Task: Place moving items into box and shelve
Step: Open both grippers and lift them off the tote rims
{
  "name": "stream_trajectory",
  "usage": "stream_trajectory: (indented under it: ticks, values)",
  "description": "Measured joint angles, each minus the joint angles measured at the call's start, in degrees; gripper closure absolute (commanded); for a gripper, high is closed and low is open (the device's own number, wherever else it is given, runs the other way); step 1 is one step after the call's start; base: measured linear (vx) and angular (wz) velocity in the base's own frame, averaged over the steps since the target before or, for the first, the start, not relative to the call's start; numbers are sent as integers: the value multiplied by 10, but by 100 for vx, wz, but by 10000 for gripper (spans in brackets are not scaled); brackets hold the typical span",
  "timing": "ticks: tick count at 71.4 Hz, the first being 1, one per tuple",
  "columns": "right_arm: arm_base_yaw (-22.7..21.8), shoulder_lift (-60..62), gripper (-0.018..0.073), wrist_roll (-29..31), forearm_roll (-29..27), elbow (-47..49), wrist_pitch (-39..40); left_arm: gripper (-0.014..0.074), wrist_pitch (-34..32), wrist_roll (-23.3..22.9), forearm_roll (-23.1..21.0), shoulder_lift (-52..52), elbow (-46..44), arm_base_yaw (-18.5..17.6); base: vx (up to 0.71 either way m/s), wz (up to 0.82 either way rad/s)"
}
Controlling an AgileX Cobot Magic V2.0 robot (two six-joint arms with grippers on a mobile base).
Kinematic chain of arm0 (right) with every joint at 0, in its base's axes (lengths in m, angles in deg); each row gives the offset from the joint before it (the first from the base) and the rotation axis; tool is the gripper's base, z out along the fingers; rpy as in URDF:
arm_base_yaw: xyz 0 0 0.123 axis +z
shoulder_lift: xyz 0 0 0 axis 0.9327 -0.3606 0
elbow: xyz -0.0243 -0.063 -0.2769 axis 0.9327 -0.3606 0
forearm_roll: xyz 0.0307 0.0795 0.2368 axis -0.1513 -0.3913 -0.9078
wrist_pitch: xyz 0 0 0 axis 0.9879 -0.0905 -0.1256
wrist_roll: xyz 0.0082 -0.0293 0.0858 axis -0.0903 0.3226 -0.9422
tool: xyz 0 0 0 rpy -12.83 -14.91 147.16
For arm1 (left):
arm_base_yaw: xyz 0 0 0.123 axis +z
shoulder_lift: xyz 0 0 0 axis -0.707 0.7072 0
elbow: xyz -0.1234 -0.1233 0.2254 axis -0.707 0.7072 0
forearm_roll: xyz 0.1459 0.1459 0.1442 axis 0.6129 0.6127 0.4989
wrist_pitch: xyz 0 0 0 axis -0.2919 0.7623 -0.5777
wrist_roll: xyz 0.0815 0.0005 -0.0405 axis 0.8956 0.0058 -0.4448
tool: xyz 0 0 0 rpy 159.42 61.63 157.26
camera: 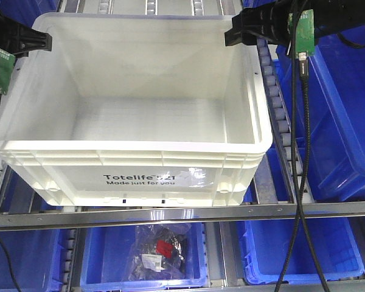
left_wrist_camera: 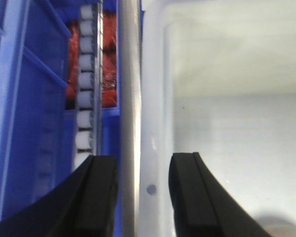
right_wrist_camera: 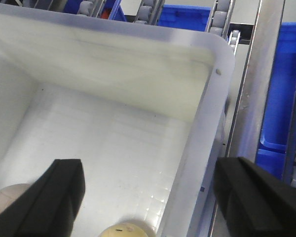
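The white box, printed "Totelife 521", sits on the roller shelf and fills most of the front view. My left gripper is at the box's far left corner, open. Its black fingers straddle the box's left wall and a metal rail. My right gripper is at the far right corner, wide open, with the box's right wall between its fingers. A cream round item and a pale pinkish item lie on the box's floor.
Blue bins stand to the right and on the lower level, one holding a bagged item with a red part. Roller tracks flank the box, and a metal shelf rail runs in front. Black cables hang at the right.
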Motion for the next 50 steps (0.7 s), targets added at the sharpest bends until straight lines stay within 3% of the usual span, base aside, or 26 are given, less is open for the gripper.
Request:
stream_trajectory:
  ticks: [11, 24, 50]
  values:
    - [0, 13, -15, 0, 1, -45, 15, 223, -3, -5, -8, -17, 50, 0, 0, 0]
    - [0, 80, -15, 26, 1, -147, 94, 223, -33, -5, -11, -61, 124, 0, 0, 0]
    - [0, 269, -15, 86, -3, -321, 212, 223, -123, -6, -12, -261, 235, 0, 0, 0]
